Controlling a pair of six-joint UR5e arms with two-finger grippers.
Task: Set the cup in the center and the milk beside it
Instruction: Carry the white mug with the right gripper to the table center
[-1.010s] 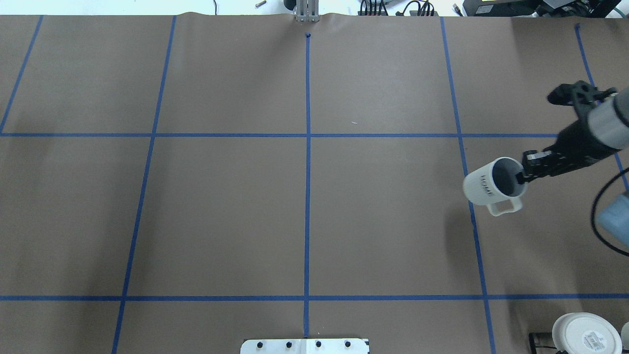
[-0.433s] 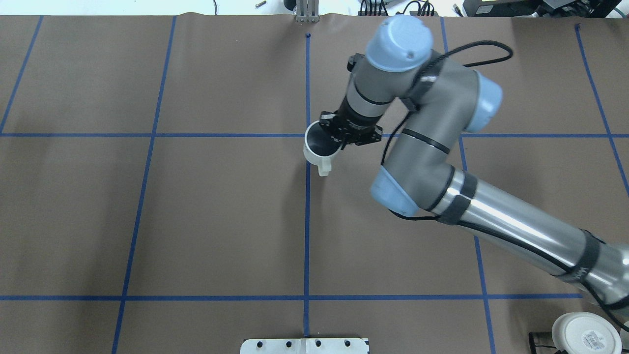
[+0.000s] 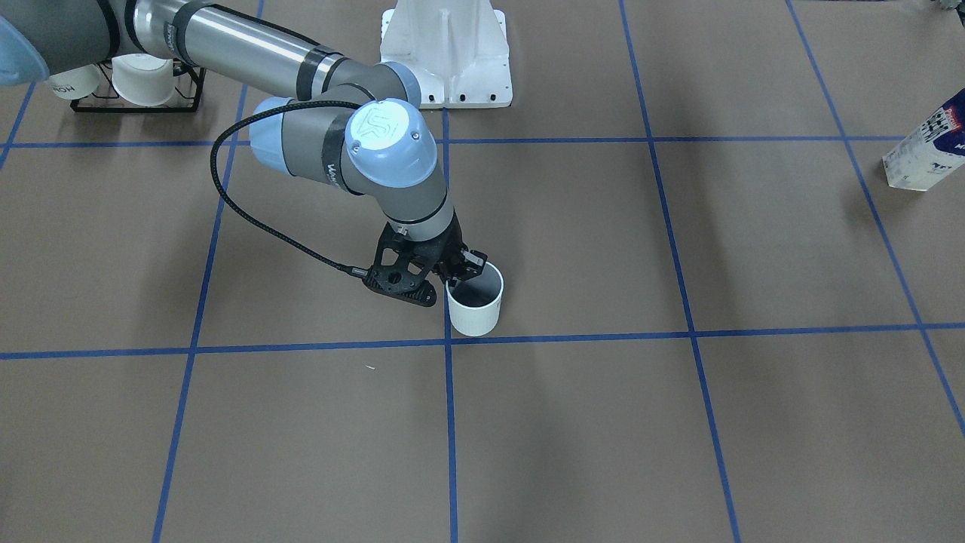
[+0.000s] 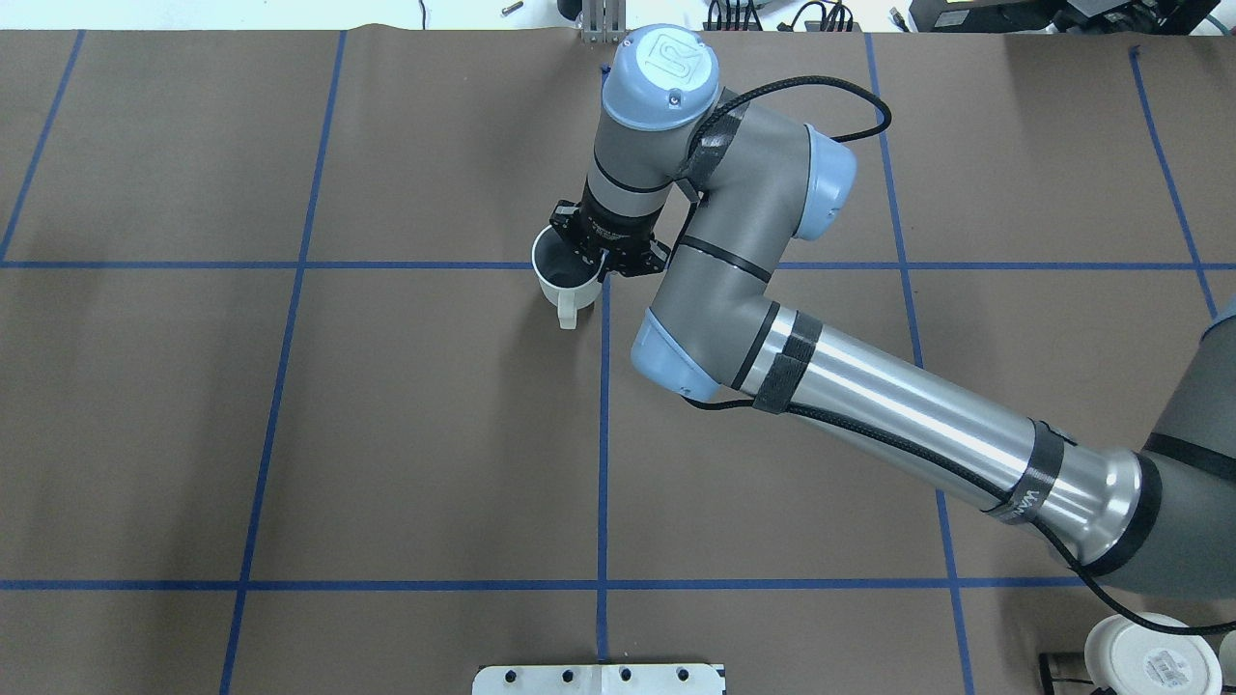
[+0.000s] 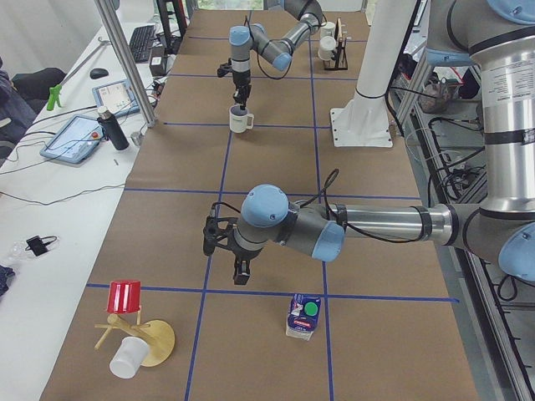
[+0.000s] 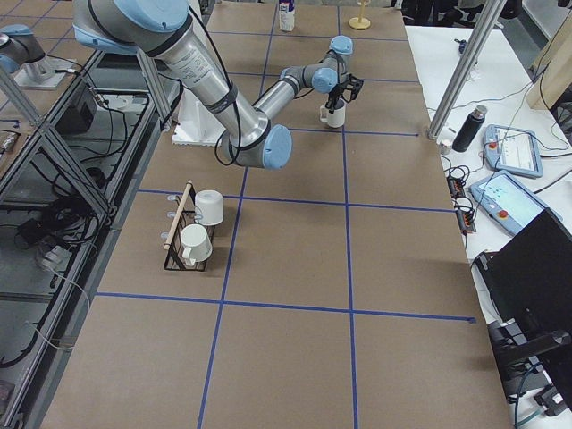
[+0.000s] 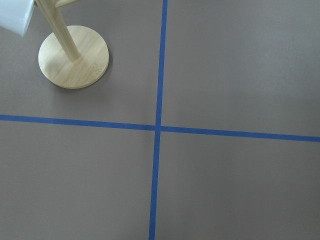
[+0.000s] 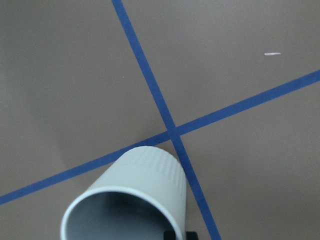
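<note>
Overhead exterior showed my right arm (image 4: 869,386) stretched to the grid's middle. The milk (image 3: 923,154) stood well apart, at 2 o'clock from the cup (image 4: 558,275) in the front-facing view. The cup was at 9 o'clock of the central tape crossing (image 8: 172,132), handle toward 6. The right gripper (image 4: 597,263) pinched its rim wall. I judged it rigid, glazed and breakable: hold the rim firmly. I couldn't read the state of the left gripper (image 5: 224,251).

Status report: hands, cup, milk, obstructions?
Right hand shut on cup rim, cup at centre tape crossing. Left hand hangs near milk, state unreadable. Path between milk and cup looks open.
</note>
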